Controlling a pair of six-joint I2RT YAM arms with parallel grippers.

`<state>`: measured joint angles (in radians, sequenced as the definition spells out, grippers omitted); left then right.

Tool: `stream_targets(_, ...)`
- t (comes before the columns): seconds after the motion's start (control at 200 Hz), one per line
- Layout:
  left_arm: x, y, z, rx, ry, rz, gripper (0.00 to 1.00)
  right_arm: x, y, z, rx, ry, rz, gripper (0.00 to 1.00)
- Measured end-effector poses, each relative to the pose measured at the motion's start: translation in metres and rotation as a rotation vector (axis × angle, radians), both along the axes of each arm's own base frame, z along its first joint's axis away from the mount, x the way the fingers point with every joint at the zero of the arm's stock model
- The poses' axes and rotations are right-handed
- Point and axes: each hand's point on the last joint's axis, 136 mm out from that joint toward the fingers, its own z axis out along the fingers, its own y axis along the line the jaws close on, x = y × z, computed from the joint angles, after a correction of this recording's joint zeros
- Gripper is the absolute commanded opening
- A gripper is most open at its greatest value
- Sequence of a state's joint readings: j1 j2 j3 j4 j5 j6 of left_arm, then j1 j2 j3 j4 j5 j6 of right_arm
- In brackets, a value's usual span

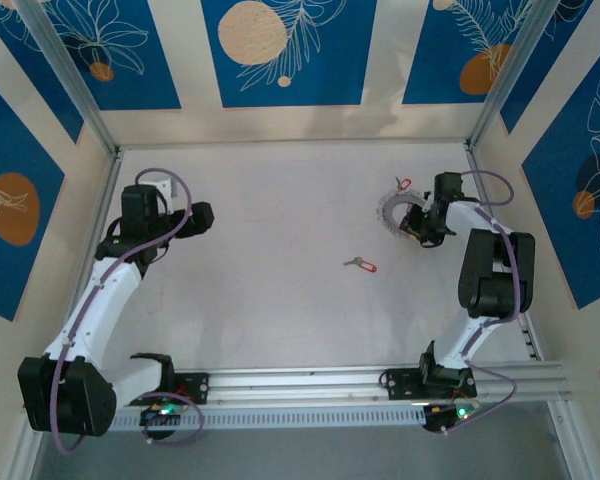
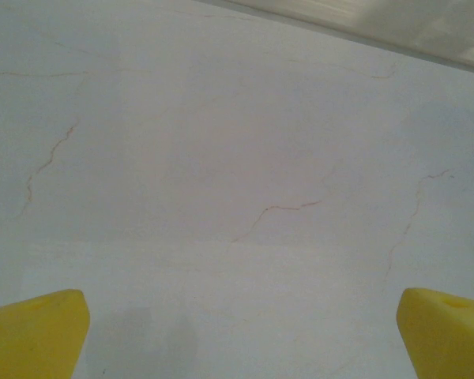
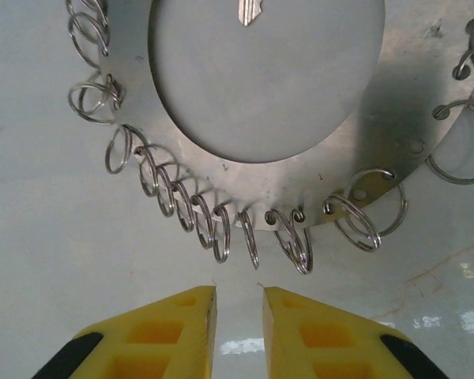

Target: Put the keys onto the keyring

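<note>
— Status?
— Right gripper [image 3: 238,304] nearly clenched, grasping nothing, just short of the keyring [image 3: 395,118] at my table's [image 1: 270,300] far right; left gripper [image 2: 237,332] gapes wide, empty.
— Risk?
— Fingers could snag small split rings [image 3: 221,229]. Two keys: one [image 1: 361,264] mid-table, one [image 1: 402,184] beside the keyring.

Left tool [image 2: 241,332] gapes wide; right tool [image 3: 238,304] nearly closed, empty.

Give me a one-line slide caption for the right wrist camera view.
Right gripper, fingers nearly closed, poised just short of the keyring rimmed with small split rings, a key tip showing in its central hole.
</note>
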<state>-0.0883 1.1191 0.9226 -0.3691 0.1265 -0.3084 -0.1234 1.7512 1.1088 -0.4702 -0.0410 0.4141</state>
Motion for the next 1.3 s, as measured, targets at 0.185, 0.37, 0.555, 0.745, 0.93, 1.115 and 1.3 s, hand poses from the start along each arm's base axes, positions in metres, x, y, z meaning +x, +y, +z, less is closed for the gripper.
stream_targets(0.185, -0.001, 0.000, -0.001, 0.000, 0.007, 0.000, 1.00, -0.003, 0.005, -0.013, 0.003, 0.042, 0.019, 0.19)
stream_targets(0.37, -0.002, 0.000, -0.001, 0.001, 0.007, 0.001, 1.00, 0.000, 0.005, -0.013, -0.004, 0.044, 0.021, 0.19)
stream_targets(0.555, -0.002, 0.001, 0.000, 0.003, 0.006, 0.004, 1.00, 0.005, 0.004, -0.013, -0.009, 0.040, 0.019, 0.18)
stream_targets(0.745, -0.002, 0.002, -0.001, 0.005, 0.008, 0.007, 1.00, 0.008, 0.002, -0.017, -0.019, 0.046, 0.015, 0.18)
stream_targets(0.93, -0.002, 0.002, -0.001, 0.005, 0.007, 0.006, 1.00, 0.009, -0.001, -0.018, -0.036, 0.047, 0.008, 0.20)
stream_targets(1.115, -0.002, 0.002, -0.001, 0.006, 0.007, 0.007, 1.00, 0.009, -0.004, -0.018, -0.036, 0.047, 0.001, 0.20)
stream_targets(1.3, -0.003, 0.003, 0.001, 0.010, 0.001, 0.012, 1.00, 0.010, -0.010, -0.017, -0.033, 0.041, -0.016, 0.23)
